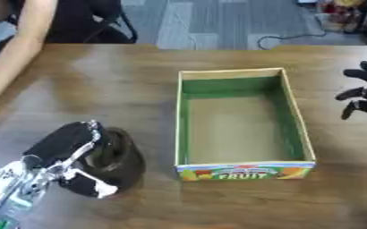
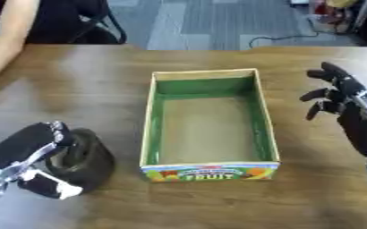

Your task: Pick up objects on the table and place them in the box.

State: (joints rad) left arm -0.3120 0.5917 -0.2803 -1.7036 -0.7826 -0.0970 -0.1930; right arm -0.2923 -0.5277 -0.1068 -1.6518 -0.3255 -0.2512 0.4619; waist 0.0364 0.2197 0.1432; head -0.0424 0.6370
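In the left eye view, the left robot hand [image 1: 77, 150] comes in from the lower left of the frame, its fingers curled round a dark, rounded object [image 1: 116, 161] that sits on the wooden tabletop [image 1: 100, 80]; what the object is cannot be made out. Just right of it, at the frame's middle, stands the open cardboard box [image 1: 241, 172], green inside, with "FRUIT" printed on its near wall and nothing in it. The near-left wall of the box stands between the dark object and the box's interior. A person's bare arm [image 1: 14, 58] lies along the upper left edge, apart from the box and the object. In the right eye view, the right robot hand [image 2: 343, 100] shows at the right edge, beside the box's right wall, fingers spread and relaxed, grasping nothing. A cable [image 2: 284, 39] trails on the floor beyond the tabletop.
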